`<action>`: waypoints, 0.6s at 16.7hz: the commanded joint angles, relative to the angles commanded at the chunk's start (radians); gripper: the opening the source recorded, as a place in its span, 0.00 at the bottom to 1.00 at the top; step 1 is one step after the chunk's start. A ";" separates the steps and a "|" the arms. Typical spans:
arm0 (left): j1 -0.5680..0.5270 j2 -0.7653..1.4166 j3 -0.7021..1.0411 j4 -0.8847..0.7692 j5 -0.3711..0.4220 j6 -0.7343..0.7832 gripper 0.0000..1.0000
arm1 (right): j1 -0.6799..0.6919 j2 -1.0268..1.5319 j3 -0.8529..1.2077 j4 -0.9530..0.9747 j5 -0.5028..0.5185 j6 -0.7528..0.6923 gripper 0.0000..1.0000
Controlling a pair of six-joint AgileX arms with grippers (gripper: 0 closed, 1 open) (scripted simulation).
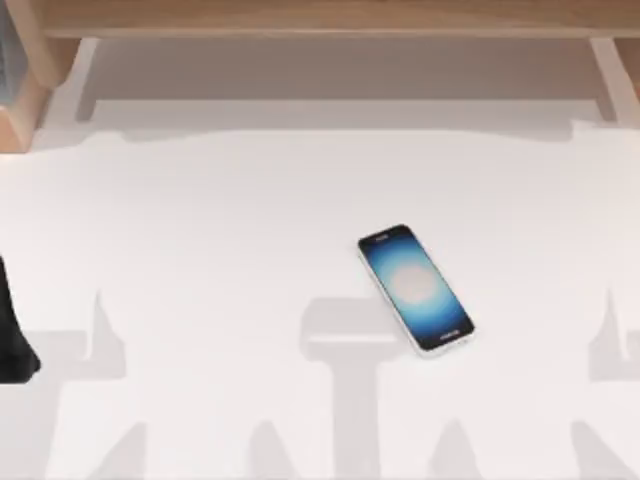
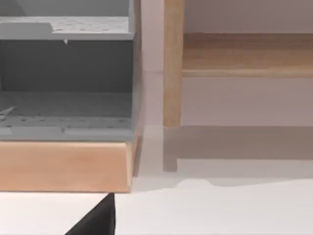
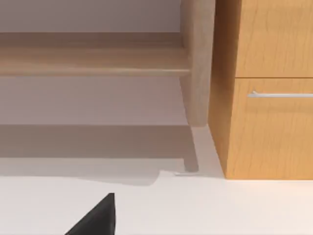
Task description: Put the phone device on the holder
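- Closest in, the phone (image 1: 415, 289) lies flat on the white table (image 1: 200, 260), screen up and glowing blue, a little right of centre in the top view and turned on a slant, its upper end leaning towards the left.
- Nothing is touching it; bare tabletop all around.
- Over at the left edge of the top view, a dark shape (image 1: 12, 335) sits low by the table's side. It looks like part of the left arm, parked, well apart from the phone.
- Each wrist view has a black wedge at its lower edge, likely part of that arm's own claw; whether either claw's fingers are apart or together, I cannot tell.
- Further back, the left wrist view looks at a grey shelf unit (image 2: 66, 78) on a wooden base.
- The right wrist view looks at a wooden cabinet (image 3: 269, 88) with a silver drawer handle (image 3: 281, 94).
- Along the far edge runs a wooden frame (image 1: 320, 18) on pale legs.
- No holder can be picked out yet.
- Judgement: this is the very start, the pick not yet begun.
- Next up, an arm must reach the phone, match its slant, and close across its narrow sides; a flat, thin phone gives little edge to grab.
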 joint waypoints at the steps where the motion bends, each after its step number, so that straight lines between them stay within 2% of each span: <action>1: 0.000 0.000 0.000 0.000 0.000 0.000 1.00 | 0.000 0.000 0.000 0.000 0.000 0.000 1.00; 5: 0.000 0.000 0.000 0.000 0.000 0.000 1.00 | 0.023 0.062 0.060 -0.042 -0.002 0.006 1.00; 10: 0.000 0.000 0.000 0.000 0.000 0.000 1.00 | 0.116 0.376 0.355 -0.228 -0.004 0.034 1.00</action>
